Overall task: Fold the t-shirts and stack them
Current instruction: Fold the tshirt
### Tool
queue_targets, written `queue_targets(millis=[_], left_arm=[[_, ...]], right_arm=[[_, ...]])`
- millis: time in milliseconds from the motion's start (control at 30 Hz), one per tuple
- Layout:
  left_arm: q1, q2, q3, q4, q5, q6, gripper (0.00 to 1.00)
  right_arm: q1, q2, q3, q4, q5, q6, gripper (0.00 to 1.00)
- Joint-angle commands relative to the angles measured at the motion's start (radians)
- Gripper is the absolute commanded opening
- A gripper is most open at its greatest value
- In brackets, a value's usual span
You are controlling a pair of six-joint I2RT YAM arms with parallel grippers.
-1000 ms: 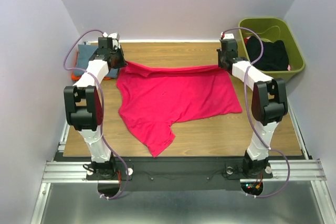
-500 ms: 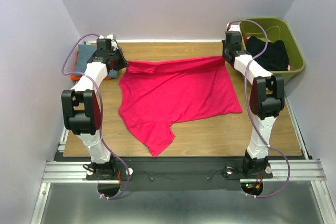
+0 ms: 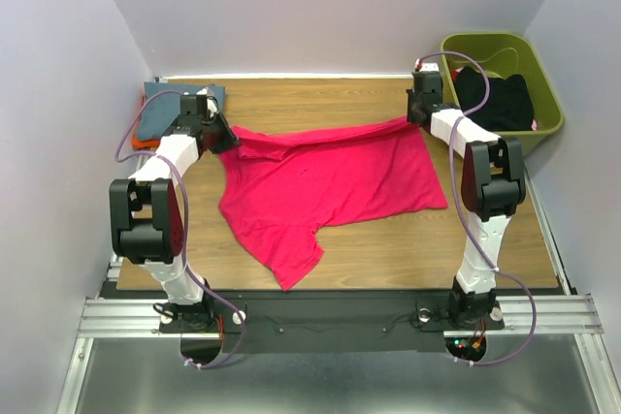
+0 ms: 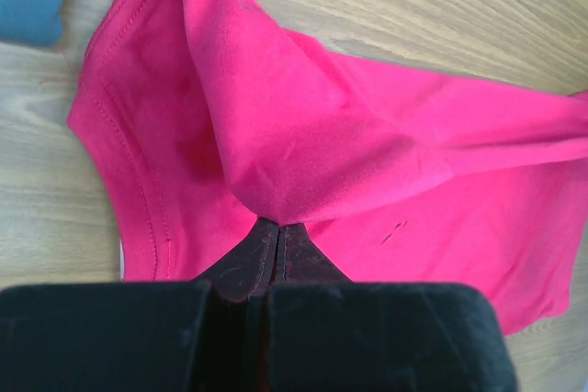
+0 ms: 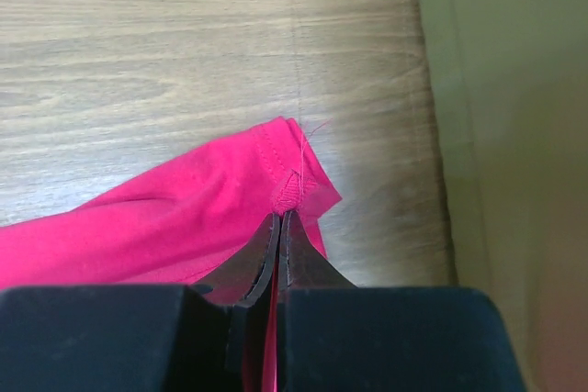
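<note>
A magenta-pink t-shirt (image 3: pixel 325 181) lies spread on the wooden table, one sleeve reaching toward the front. My left gripper (image 3: pixel 221 136) is shut on its far left corner (image 4: pixel 276 190), and the cloth folds over the fingertips. My right gripper (image 3: pixel 415 115) is shut on its far right corner (image 5: pixel 292 192) beside the bin. The far edge sags between the two grippers. A slate blue-grey shirt (image 3: pixel 160 111) lies folded on an orange one (image 3: pixel 143 143) at the far left. A black garment (image 3: pixel 497 99) lies in the bin.
The olive-green plastic bin (image 3: pixel 543 123) stands at the far right, off the table's corner, and its wall (image 5: pixel 514 135) is close to the right gripper. Bare wood (image 3: pixel 408 244) runs along the front of the table. Walls enclose three sides.
Both grippers have lowered and come nearer with the pink shirt's far edge, the left one more, uncovering the blue-grey shirt. The edge has gone from taut to slack.
</note>
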Motion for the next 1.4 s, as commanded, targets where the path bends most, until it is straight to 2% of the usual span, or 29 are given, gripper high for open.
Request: queue_targets(millis=[0,267,667,767,833,867,900,933,967,1000,1067,1200,1300,1367], left_arm=[[0.007,-0.091,-0.025,0.057,0.014,-0.036,0.03],[0.007,-0.188,-0.085,0.081,-0.014,-0.065,0.03],[0.007,-0.220,-0.350,0.230,0.066,-0.206,0.06],[0.007,-0.227,-0.409,0.259,0.075,-0.237,0.17],[0.007,-0.250,-0.432,0.264,0.071,-0.243,0.30],[0.007,-0.263,-0.435,0.259,0.059,-0.240,0.35],[0.007,-0.278,-0.436,0.252,0.046,-0.237,0.41],[0.007,-0.313,-0.430,0.243,0.033,-0.232,0.53],[0.007,-0.332,-0.423,0.214,-0.009,-0.213,0.59],[0.007,-0.345,-0.410,0.198,-0.029,-0.202,0.62],[0.010,-0.369,-0.363,0.169,-0.098,-0.176,0.79],[0.010,-0.303,-0.250,0.121,-0.159,-0.101,0.80],[0.010,-0.176,-0.144,0.107,-0.143,-0.076,0.80],[0.010,-0.081,-0.075,0.101,-0.130,-0.073,0.76]], right_arm=[[-0.008,-0.062,0.001,0.048,-0.015,0.026,0.01],[-0.009,-0.086,-0.029,0.048,-0.032,0.054,0.01],[-0.028,-0.079,-0.141,0.048,-0.074,0.172,0.01],[-0.028,-0.077,-0.148,0.046,-0.089,0.183,0.01],[-0.028,-0.103,-0.163,0.045,-0.112,0.184,0.16],[-0.026,-0.117,-0.171,0.045,-0.115,0.184,0.32],[-0.026,-0.135,-0.178,0.042,-0.120,0.186,0.37],[-0.028,-0.166,-0.192,0.039,-0.121,0.183,0.42],[-0.029,-0.184,-0.195,0.035,-0.127,0.181,0.49],[-0.029,-0.195,-0.194,0.022,-0.135,0.176,0.52],[-0.031,-0.220,-0.180,0.011,-0.149,0.173,0.53],[-0.037,-0.197,-0.122,0.006,-0.198,0.184,0.50],[-0.043,-0.152,-0.071,0.005,-0.219,0.204,0.48],[-0.045,-0.128,-0.048,0.005,-0.233,0.215,0.47]])
